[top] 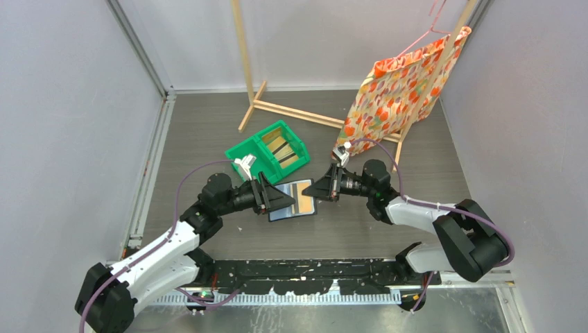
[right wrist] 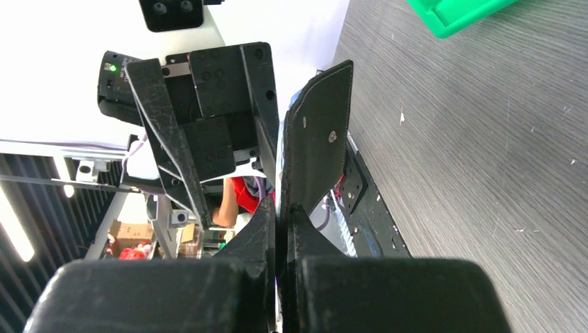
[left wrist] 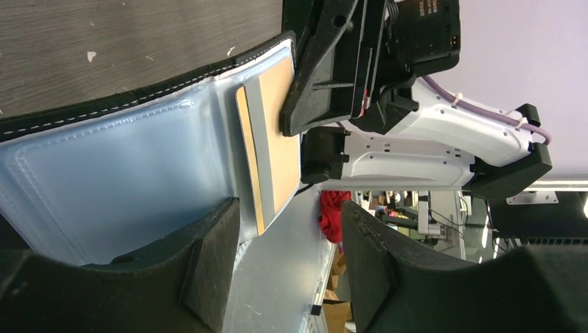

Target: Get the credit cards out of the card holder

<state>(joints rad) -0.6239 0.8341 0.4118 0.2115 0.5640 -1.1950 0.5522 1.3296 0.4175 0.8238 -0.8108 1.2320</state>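
The card holder lies open between my two grippers, its grey-blue pockets facing up. Orange credit cards stick out of its right-hand pocket; they also show in the top view. My right gripper is shut on the holder's right edge, whose dark flap stands edge-on between its jaws. My left gripper is open at the holder's left side. In the left wrist view the cards' near end lies just inside its left finger.
A green two-compartment bin with tan, dark-striped cards inside stands just behind the holder; its corner shows in the right wrist view. A wooden rack and an orange flowered cloth stand at the back. Grey walls close both sides.
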